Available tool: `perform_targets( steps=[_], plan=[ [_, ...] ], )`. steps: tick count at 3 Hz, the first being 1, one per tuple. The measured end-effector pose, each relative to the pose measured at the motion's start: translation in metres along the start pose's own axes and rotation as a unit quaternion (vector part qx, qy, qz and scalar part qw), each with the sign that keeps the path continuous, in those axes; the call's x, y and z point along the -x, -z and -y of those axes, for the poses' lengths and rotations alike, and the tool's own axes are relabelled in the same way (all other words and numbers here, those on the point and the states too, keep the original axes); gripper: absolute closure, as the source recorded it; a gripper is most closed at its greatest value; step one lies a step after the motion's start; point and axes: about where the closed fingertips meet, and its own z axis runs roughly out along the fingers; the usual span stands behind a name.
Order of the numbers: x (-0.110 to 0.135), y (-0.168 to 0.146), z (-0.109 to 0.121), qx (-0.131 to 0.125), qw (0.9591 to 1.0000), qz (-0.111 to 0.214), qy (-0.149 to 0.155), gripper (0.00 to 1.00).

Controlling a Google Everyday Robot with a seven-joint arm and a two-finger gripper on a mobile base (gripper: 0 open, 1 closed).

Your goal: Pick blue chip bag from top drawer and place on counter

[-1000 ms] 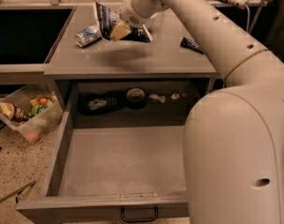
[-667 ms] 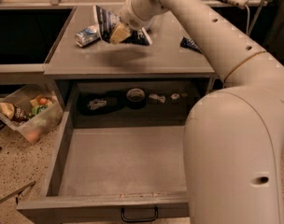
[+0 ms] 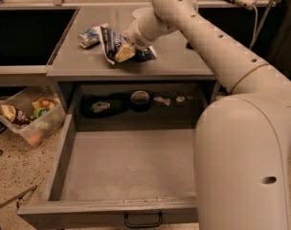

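Observation:
The blue chip bag [image 3: 108, 40] is crinkled, with white lettering, and sits low on the counter [image 3: 176, 63] near its front left part. My gripper [image 3: 124, 52] is at the bag's middle, and its yellowish fingers are shut on the bag. The arm reaches in from the right, over the counter. The top drawer [image 3: 131, 164] is pulled fully out below the counter. Its grey floor is bare except at the back, and its black handle [image 3: 143, 220] is at the front.
A crushed silver-blue can [image 3: 90, 36] lies on the counter just left of the bag. A black tape roll [image 3: 139, 100] and small items sit in the back of the drawer. A clear bin of snacks [image 3: 29, 117] stands on the floor at left. My arm's large body [image 3: 246, 166] blocks the right side.
My gripper has moved down with the blue chip bag. The bag now sits lower, on the counter top.

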Motion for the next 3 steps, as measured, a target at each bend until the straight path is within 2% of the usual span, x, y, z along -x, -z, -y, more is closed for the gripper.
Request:
perform_targets(
  steps=[1, 3],
  plan=[
    [0.0, 0.0, 0.0, 0.0, 1.0, 0.0, 0.0, 0.81],
    [0.0, -0.0001, -0.0001, 0.0, 1.0, 0.0, 0.0, 0.35]
  ],
)
